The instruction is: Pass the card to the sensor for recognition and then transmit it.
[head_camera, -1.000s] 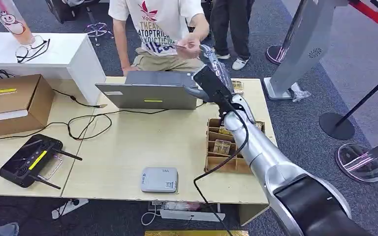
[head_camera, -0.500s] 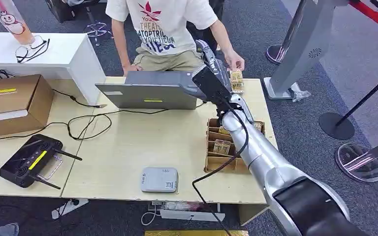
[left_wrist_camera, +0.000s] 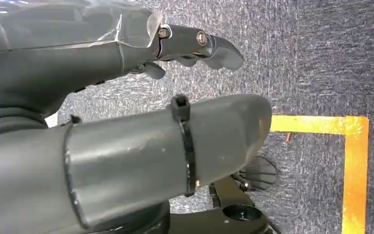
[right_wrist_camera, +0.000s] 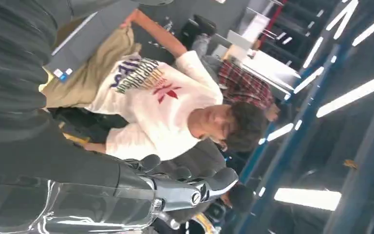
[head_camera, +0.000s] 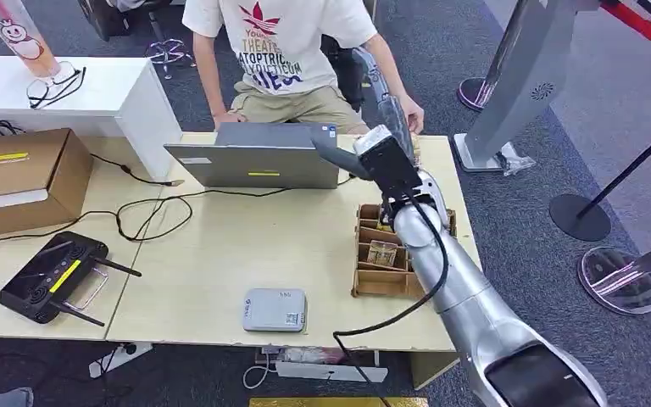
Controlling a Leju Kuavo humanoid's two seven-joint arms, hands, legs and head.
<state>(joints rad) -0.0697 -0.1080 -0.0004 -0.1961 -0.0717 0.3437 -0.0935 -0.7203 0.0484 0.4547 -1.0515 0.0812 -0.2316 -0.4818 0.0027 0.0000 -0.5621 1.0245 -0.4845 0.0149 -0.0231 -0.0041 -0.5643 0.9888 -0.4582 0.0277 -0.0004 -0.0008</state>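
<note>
The right hand (head_camera: 387, 106) was raised over the desk's far edge in the head view, fingers stretched toward the person (head_camera: 284, 51) seated behind the laptop (head_camera: 258, 157), with nothing in it. The person's hand (head_camera: 410, 114) rested at the far right corner, on the stack of cards (head_camera: 414, 148) there. More cards sat in the cardboard organizer (head_camera: 381, 263) along the right edge, and the grey sensor (head_camera: 275, 309) lay at the near edge.

The right wrist view showed that hand's fingers (right_wrist_camera: 195, 187) extended and apart, empty.

The left wrist view showed the left hand (left_wrist_camera: 141, 107) above carpet, fingers loosely extended, holding nothing.
</note>
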